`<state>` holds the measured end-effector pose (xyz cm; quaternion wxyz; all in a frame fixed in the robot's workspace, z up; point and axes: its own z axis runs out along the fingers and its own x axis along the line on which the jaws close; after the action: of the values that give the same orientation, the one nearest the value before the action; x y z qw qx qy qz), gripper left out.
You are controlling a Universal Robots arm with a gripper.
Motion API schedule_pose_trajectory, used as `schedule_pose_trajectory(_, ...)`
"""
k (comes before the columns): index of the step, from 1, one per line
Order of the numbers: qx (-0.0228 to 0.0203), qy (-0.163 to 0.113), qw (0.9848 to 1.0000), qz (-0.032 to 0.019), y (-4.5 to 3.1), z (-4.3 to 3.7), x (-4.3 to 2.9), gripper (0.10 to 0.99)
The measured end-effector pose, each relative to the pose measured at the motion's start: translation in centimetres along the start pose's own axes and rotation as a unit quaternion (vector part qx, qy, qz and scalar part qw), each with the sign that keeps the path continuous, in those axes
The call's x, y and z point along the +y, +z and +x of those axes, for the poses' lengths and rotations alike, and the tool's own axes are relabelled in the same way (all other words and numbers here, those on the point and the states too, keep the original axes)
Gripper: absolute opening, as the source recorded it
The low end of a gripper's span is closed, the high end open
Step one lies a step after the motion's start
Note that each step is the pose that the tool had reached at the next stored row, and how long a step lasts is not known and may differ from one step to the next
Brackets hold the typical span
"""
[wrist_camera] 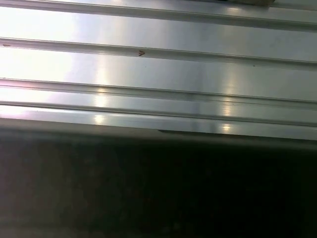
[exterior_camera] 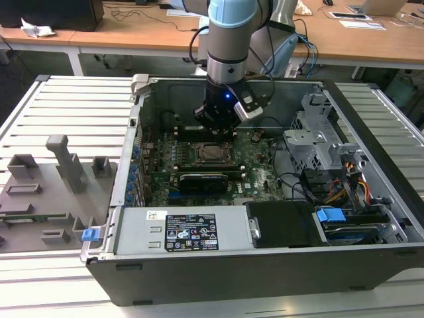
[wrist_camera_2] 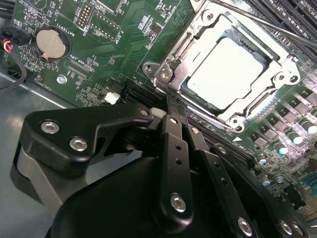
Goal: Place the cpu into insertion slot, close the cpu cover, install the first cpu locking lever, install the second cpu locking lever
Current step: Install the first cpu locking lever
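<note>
The cpu [wrist_camera_2: 233,69] lies flat in the insertion slot [wrist_camera_2: 233,121], its pale top showing through the cut-out of the cpu cover [wrist_camera_2: 184,58], which is folded down over it. A thin locking lever rod [wrist_camera_2: 267,27] runs along the socket's far side. My gripper [wrist_camera_2: 170,106] is shut, with nothing seen between the fingers. Its tips sit at the socket's corner, and I cannot tell whether they touch it. In the exterior view the gripper [exterior_camera: 217,132] hangs inside the open computer case, just behind the cpu [exterior_camera: 213,152].
A coin battery [wrist_camera_2: 52,42] and long black memory slots [wrist_camera_2: 297,10] flank the socket. A black card [exterior_camera: 202,180], a power supply [exterior_camera: 192,232] and a drive cage [exterior_camera: 318,142] crowd the case. Grey fixtures [exterior_camera: 59,172] stand on the ribbed metal table [wrist_camera: 158,69].
</note>
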<state>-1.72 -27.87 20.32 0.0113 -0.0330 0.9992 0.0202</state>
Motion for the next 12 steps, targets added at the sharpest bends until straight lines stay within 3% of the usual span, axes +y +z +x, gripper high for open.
schedule_pose_trajectory(9,-0.0001,0.000,1.0000,-0.0002,0.09,-0.03,0.00,0.106)
schedule_pose_trajectory(12,0.0000,0.000,1.0000,-0.0001,-0.33,-0.04,0.02,0.106)
